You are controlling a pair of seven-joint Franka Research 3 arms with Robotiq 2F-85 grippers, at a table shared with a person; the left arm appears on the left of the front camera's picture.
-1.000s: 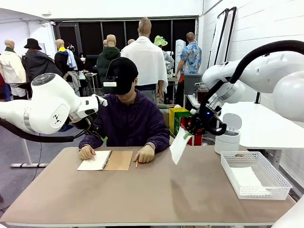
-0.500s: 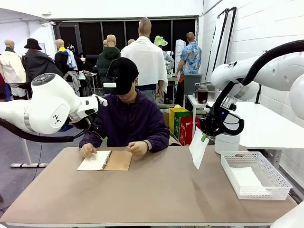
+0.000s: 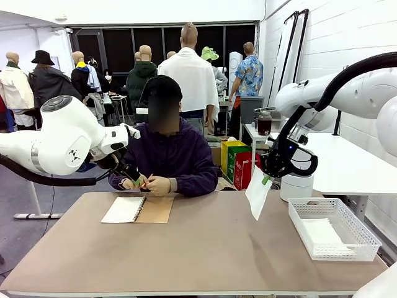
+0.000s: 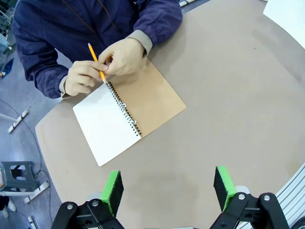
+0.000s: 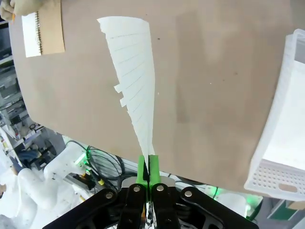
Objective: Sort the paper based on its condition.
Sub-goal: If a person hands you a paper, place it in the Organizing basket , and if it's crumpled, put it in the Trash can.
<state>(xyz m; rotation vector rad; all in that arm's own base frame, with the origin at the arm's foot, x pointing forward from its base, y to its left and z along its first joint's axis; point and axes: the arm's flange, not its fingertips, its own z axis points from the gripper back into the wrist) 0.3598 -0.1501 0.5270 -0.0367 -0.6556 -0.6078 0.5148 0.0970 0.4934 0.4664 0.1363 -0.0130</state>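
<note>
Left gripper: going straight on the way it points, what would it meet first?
Probably the bare table, just short of the spiral notepad; the left gripper has open jaws holding nothing. Depth is unclear.

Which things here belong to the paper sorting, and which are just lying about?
Job in hand:
- ragged-edged paper sheet, pinched in the right gripper
- white mesh tray with white paper inside

Lying about:
- spiral notepad, open on the table
- pencil in the person's hands
</note>
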